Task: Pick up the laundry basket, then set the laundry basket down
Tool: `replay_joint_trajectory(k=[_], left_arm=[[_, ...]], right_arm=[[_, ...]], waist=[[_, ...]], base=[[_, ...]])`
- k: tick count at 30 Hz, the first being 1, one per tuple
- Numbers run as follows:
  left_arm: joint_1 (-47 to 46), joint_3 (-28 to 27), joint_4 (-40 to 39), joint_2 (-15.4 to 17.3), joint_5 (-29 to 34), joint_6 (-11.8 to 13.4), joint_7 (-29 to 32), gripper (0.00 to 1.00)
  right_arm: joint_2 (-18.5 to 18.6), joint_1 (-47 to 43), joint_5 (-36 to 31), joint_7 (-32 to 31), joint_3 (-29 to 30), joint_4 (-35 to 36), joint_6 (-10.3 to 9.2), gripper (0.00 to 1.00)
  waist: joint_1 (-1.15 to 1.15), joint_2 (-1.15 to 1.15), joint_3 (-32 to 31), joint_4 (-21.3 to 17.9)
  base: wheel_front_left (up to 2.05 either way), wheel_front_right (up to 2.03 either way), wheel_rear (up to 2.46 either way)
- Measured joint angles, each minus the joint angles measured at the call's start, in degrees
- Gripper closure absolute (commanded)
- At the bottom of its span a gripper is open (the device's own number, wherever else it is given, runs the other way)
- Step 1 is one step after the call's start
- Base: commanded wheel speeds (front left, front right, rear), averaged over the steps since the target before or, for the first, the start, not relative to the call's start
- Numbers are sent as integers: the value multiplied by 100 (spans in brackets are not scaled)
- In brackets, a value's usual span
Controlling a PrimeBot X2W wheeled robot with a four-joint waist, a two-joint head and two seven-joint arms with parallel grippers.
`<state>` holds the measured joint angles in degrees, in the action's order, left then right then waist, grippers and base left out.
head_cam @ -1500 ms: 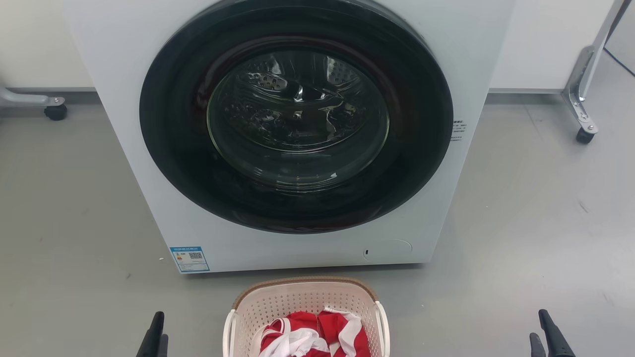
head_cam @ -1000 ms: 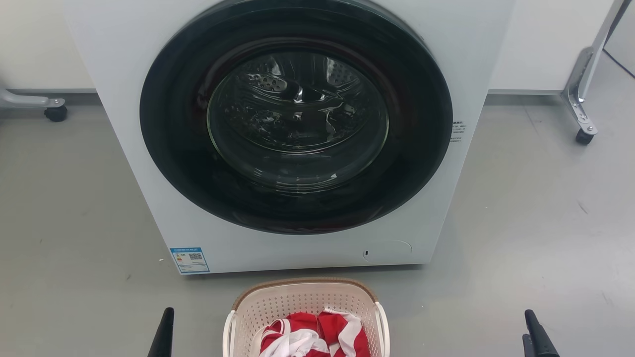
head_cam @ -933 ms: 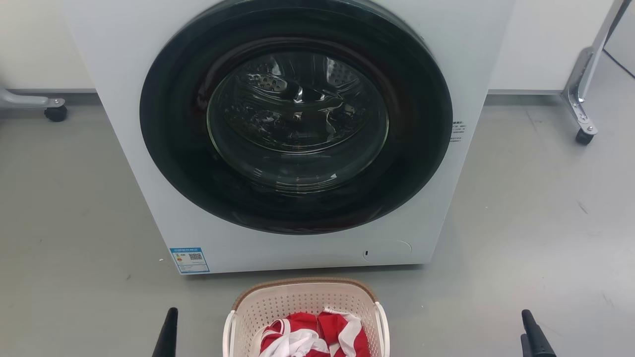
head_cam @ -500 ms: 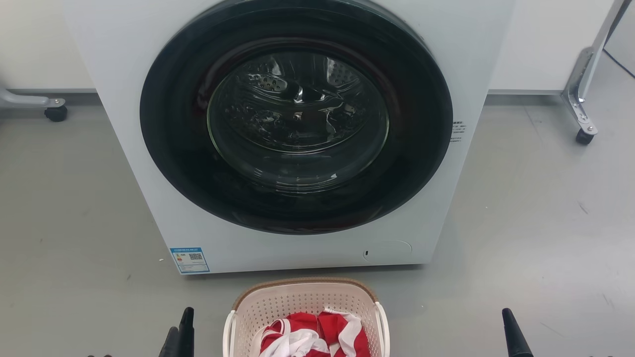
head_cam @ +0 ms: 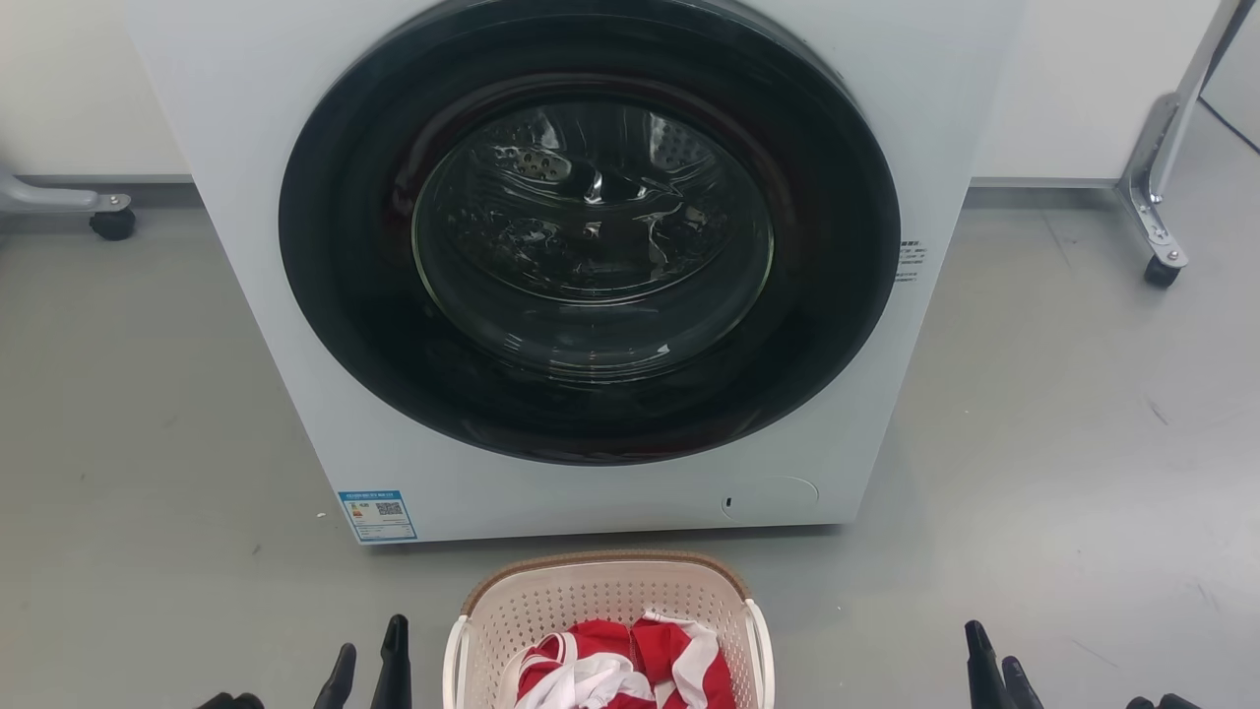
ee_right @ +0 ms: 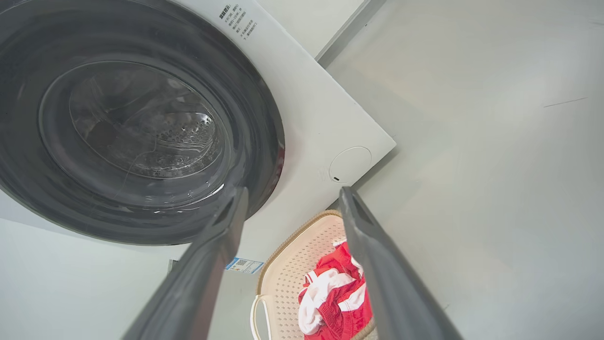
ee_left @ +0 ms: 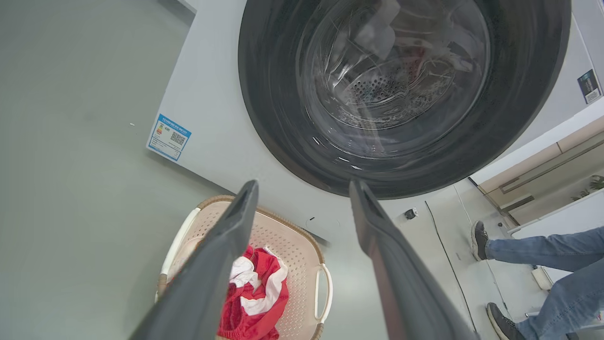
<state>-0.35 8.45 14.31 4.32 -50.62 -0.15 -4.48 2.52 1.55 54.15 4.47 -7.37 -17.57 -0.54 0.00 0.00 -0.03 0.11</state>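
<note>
The laundry basket [head_cam: 605, 601] stands on the grey floor just in front of the washing machine, at the bottom middle of the head view. It is cream-white and perforated, with a brown rim and white side handles, and red and white clothes [head_cam: 615, 665] lie in it. My left gripper [head_cam: 371, 645] hovers open a little to the left of its left handle, apart from it. My right gripper [head_cam: 992, 655] is open farther off on the right. The left wrist view looks between my left gripper [ee_left: 304, 189] fingers down on the basket [ee_left: 292, 255]. In the right wrist view, my right gripper [ee_right: 293, 193] is open to the right of the basket [ee_right: 302, 255].
A white washing machine [head_cam: 246, 148] with a round dark door [head_cam: 591, 226], which is shut, rises right behind the basket. Wheeled metal frame legs stand at the far right [head_cam: 1162, 246] and far left [head_cam: 108, 222]. A person's legs [ee_left: 542, 250] are off to one side of the machine.
Both grippers have slid inward toward the basket, the left one rightward and the right one leftward. The basket and the machine have stayed put.
</note>
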Motion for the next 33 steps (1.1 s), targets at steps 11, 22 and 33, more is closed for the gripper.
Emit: replay_joint_trajectory(k=[11,22,33], left_arm=[[91,192,-58,66,975,170,-230,0],[204,379,-127,87,1837,296,-432,0],[304,559,-181,99,2725,432,-678,0]], right_arm=[[5,-102,-883,225,-225,37,-155,0],[7,-124,-1662,443,-420,66,-301,0],[7,-233,-2525,675,-643,92,-447,0]], waist=[[0,0,2,-2],[0,0,8,0],[0,0,29,-8]], base=[[0,0,0],[0,0,0],[0,0,0]])
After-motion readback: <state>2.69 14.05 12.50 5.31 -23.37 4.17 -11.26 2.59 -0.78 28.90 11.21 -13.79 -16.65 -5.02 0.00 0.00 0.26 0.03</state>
